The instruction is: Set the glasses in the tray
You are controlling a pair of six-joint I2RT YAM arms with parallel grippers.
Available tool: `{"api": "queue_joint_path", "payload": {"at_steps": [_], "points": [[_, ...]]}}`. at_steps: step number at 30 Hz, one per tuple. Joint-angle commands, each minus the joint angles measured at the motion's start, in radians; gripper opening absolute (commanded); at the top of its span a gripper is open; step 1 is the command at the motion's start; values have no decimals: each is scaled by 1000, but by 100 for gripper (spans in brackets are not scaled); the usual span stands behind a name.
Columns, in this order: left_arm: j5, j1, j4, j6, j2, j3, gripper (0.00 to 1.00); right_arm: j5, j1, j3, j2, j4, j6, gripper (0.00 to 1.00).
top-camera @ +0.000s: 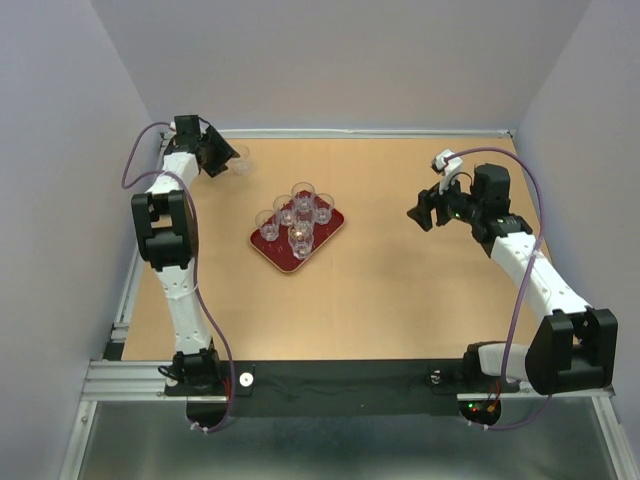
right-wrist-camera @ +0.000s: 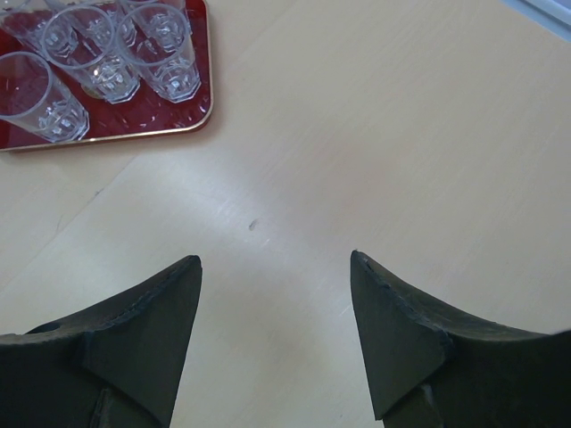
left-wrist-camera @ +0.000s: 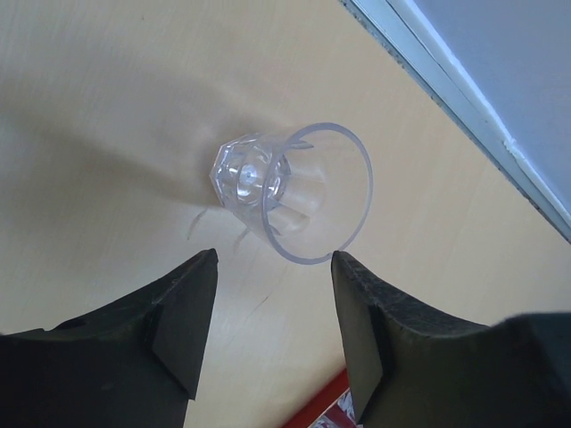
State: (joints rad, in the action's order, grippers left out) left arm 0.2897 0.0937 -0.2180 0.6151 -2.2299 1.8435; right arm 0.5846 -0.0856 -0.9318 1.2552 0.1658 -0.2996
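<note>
At the far left corner of the desk (top-camera: 400,300), one glass (left-wrist-camera: 285,192) sits apart from the rest, its rim turned toward the left wrist camera and its faceted base beyond. The left pincer (left-wrist-camera: 275,257) stands open just short of it, gripping nothing. Its fingertips are close by the near rim, and I cannot tell whether they touch it. The other six glasses (top-camera: 301,232) stand clustered on the tray (top-camera: 280,252), which lies at an angle mid-desk, well apart from the lone glass. The right pincer (right-wrist-camera: 275,256) hangs over bare desk to the tray's right, jaws wide apart and empty. One tray corner shows at the upper left of its wrist view.
</note>
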Motion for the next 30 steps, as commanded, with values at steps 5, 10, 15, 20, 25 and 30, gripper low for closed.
{"api": "queue_joint_path", "payload": {"at_steps": [5, 10, 15, 20, 25, 30], "points": [[-20, 6, 11, 41, -31, 63, 57, 6, 6, 27, -5, -38, -15, 73], [-41, 5, -21, 31, -68, 100, 47, -2, 7, 28, -10, -38, -16, 73], [-69, 6, -20, 17, -62, 100, 30, -2, 7, 28, -7, -38, -18, 73], [-92, 5, -18, -12, -45, 85, 17, -3, 9, 28, -8, -40, -19, 73], [-95, 5, 31, -51, 30, 11, 2, -2, 15, 30, -8, -38, -21, 73], [-87, 5, 69, -136, 154, -68, 0, 3, 17, 30, -10, -38, -21, 73]]}}
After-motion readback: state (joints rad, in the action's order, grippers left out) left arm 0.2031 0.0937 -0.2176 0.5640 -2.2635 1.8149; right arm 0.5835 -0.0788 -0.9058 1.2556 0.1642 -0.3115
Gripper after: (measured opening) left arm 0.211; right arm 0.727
